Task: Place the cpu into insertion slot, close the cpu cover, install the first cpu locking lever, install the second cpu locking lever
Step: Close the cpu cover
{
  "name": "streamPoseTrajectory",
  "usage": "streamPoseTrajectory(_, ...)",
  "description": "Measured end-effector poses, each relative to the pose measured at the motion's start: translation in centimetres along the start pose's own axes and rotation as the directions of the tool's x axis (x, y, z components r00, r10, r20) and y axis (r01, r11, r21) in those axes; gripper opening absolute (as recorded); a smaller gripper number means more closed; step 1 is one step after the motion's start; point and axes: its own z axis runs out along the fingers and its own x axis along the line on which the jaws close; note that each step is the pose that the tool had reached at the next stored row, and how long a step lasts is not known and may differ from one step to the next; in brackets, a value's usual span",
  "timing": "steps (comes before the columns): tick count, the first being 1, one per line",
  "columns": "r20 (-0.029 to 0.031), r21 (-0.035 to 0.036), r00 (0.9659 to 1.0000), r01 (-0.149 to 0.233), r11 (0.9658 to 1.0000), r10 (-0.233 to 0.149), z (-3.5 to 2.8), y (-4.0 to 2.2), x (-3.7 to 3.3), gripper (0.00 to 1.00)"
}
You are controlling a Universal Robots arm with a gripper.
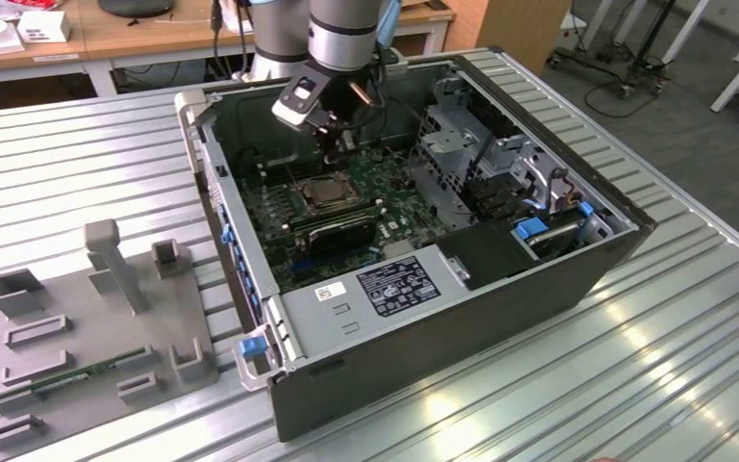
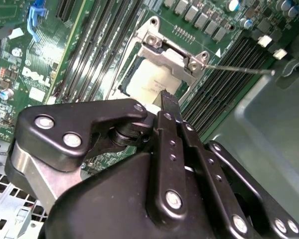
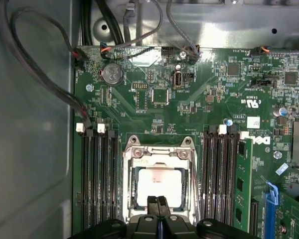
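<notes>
Found claw (image 3: 157, 201) pinched together, empty, over cpu (image 3: 157, 180) seated in slot (image 3: 133, 191), cover (image 3: 159, 151) down; noted white sticker (image 1: 332, 290) on case (image 1: 498, 318).

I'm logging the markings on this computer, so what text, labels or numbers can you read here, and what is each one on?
Nothing can be quoted reliably.
The sticker on the silver metal cover: print too small.
The white lettering on the green circuit board: too small or blurred.
Any marking on the cpu top: too faint.
</notes>
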Motion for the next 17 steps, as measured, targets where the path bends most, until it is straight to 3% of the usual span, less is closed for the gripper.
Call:
streamPoseTrajectory(5,0.0123,-0.0248,0.9999,0.001,0.9997,-0.001,0.17,-0.83,0.00,0.11)
streamPoseTrajectory(7,0.0150,-0.0366,0.9999,0.001,0.9993,-0.001,0.26,-1.19,0.00,0.11)
streamPoseTrajectory(11,0.0200,-0.0532,0.9998,0.002,0.9986,-0.001,0.43,-1.61,0.00,0.11)
streamPoseTrajectory(13,0.0214,-0.0579,0.9998,0.002,0.9983,-0.001,0.49,-1.71,0.00,0.11)
streamPoseTrajectory(17,0.0228,-0.0588,0.9997,0.002,0.9983,-0.001,0.54,-1.85,0.00,0.11)
